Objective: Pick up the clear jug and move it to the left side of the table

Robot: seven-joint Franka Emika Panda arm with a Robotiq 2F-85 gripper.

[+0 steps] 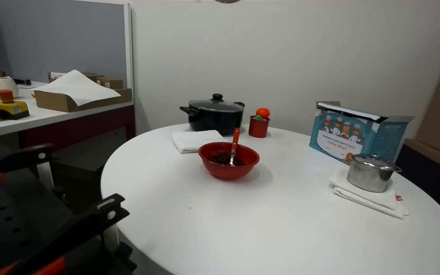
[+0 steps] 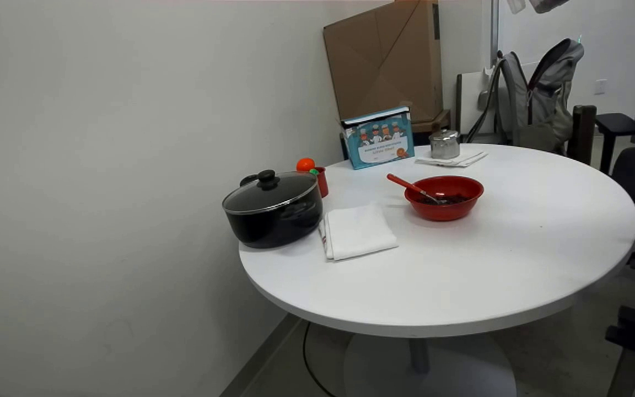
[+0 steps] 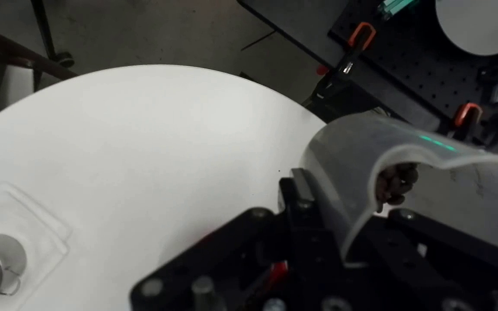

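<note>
The clear jug [image 3: 352,142] is in the wrist view, held roughly upright, with its open rim facing up and dark bean-like pieces inside. My gripper [image 3: 339,203] is shut on it; one finger presses on its left outside. Whether the other finger is inside or outside the jug I cannot tell. What looks like its darker bottom shows at the top edge in both exterior views [image 1: 227,1] [image 2: 548,5], high above the table. The round white table [image 1: 166,225] shows in both exterior views [image 2: 516,275] and in the wrist view [image 3: 158,129].
A red bowl [image 1: 224,173] with dark pieces and a spoon [image 1: 235,139] stands mid-table. A black pot [image 1: 214,116], folded cloth [image 1: 197,140] and red cup [image 1: 258,128] are at the back. A blue box [image 1: 342,133] and silver pot [image 1: 369,176] on a cloth stand at the right.
</note>
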